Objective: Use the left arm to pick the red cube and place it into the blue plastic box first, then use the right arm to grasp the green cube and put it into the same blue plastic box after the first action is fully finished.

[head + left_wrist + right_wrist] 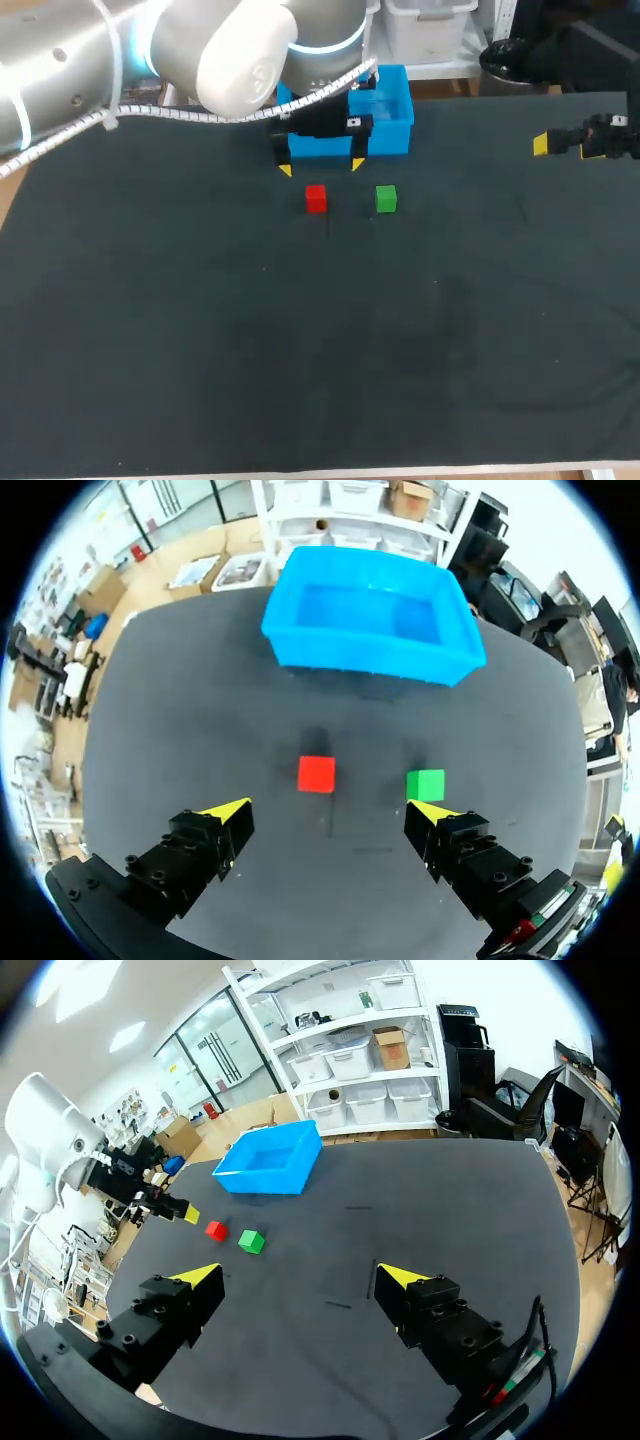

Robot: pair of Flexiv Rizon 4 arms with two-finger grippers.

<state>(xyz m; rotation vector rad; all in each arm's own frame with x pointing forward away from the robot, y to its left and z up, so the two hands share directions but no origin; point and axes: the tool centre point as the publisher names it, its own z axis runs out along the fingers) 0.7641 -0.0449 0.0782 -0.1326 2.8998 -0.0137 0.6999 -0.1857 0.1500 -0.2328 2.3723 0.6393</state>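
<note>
- The small red cube (316, 198) is seen resting on the dark table mat (300, 350), just in front of the blue plastic box (392, 135) and not inside it.
- The small green cube (386, 198) is seen on the mat near the red cube, apart from it and level with it before the box.
- In the left wrist view the inside of the box is shown bare; no cube has been placed in it.
- The left gripper (330, 815) is held above the mat with its yellow-tipped fingers spread wide and nothing between them. The red cube lies just ahead of the gap, and the green cube lies close to one fingertip.
- The right gripper (300, 1278) is likewise released and empty, parked near the table's right edge, well apart from both cubes and the box.
- By judgement, neither half of the task is done: the red cube has not yet been grasped.
- What is left is the whole sequence: the red cube is to be picked up and dropped into the box by the left arm, and only then is the green cube to be taken by the right arm.
</note>
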